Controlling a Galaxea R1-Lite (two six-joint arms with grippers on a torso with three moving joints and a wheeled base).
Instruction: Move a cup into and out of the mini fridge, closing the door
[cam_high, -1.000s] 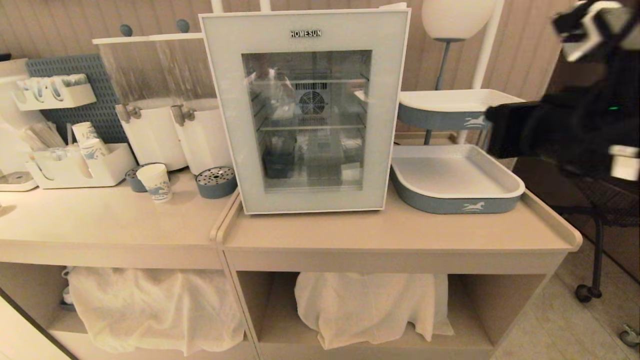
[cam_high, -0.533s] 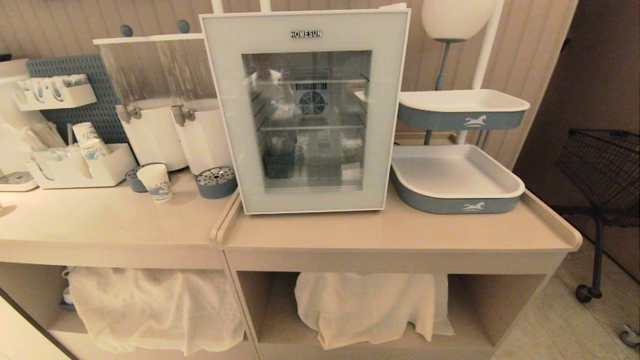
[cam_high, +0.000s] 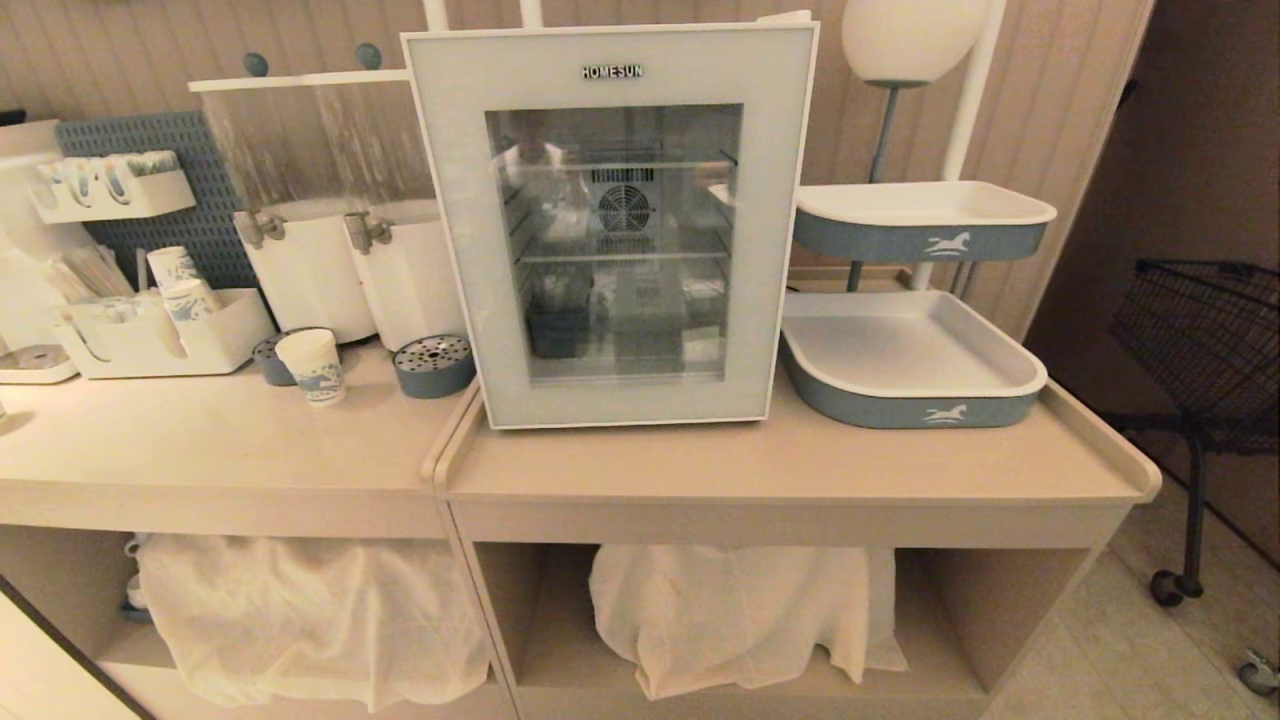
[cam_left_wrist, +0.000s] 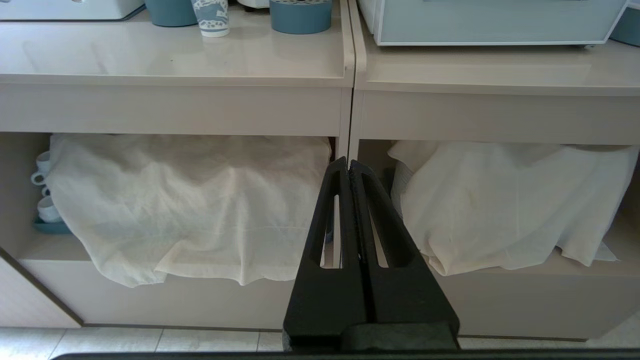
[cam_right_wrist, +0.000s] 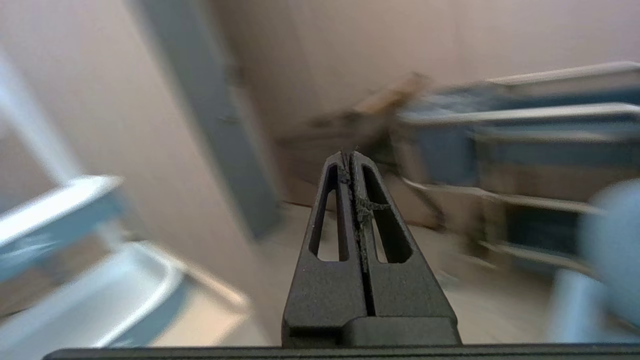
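My left gripper (cam_left_wrist: 349, 167) is pressed fully together, fingers (cam_left_wrist: 334, 210) meeting along their whole length, nothing between them, pointing level. My right gripper (cam_right_wrist: 350, 157) is likewise closed tight and empty (its surroundings are blurred). Neither of my arms appears in the head view.

One fridge (cam_high: 610, 225), two trays (cam_high: 925, 235), one loose cup (cam_high: 311, 365).
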